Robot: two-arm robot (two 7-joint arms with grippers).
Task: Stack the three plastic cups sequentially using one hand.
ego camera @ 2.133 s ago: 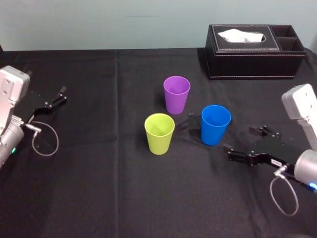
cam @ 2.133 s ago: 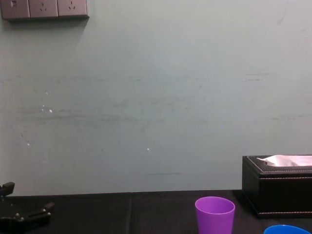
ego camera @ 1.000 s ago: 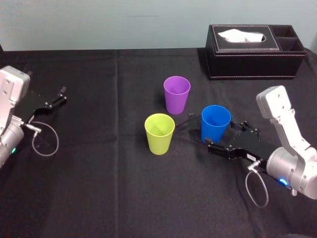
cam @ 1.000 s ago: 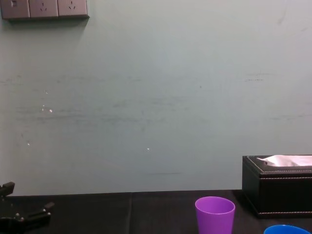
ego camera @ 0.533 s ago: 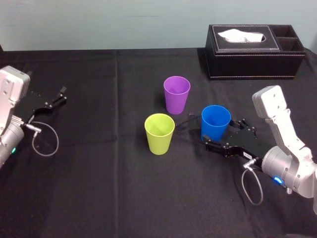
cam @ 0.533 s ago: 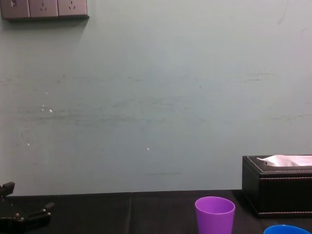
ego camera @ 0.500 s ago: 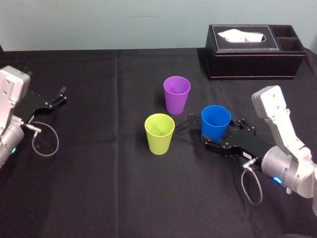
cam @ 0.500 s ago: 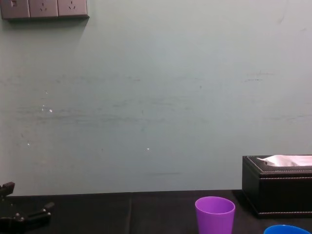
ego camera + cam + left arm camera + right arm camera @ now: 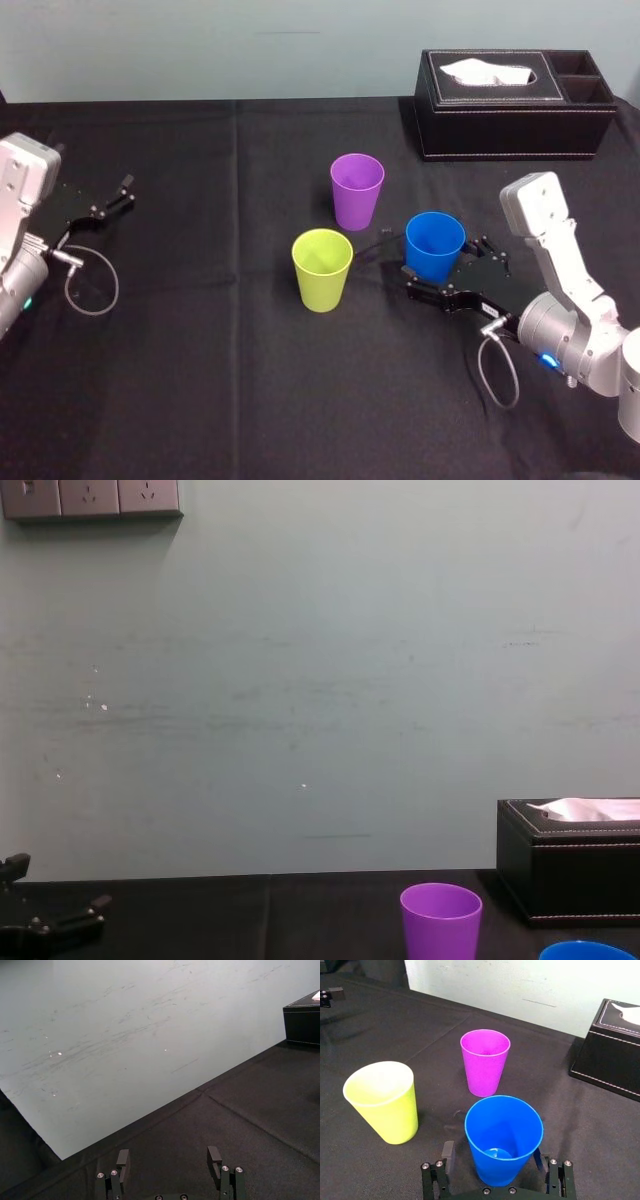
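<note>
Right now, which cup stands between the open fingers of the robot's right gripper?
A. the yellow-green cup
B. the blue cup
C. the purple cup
B: the right gripper is open, with its fingers on either side of the blue cup.

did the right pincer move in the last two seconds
Yes. Against the unmoved blue cup, the right pincer has come leftward and slightly forward; open, it now flanks that cup.
</note>
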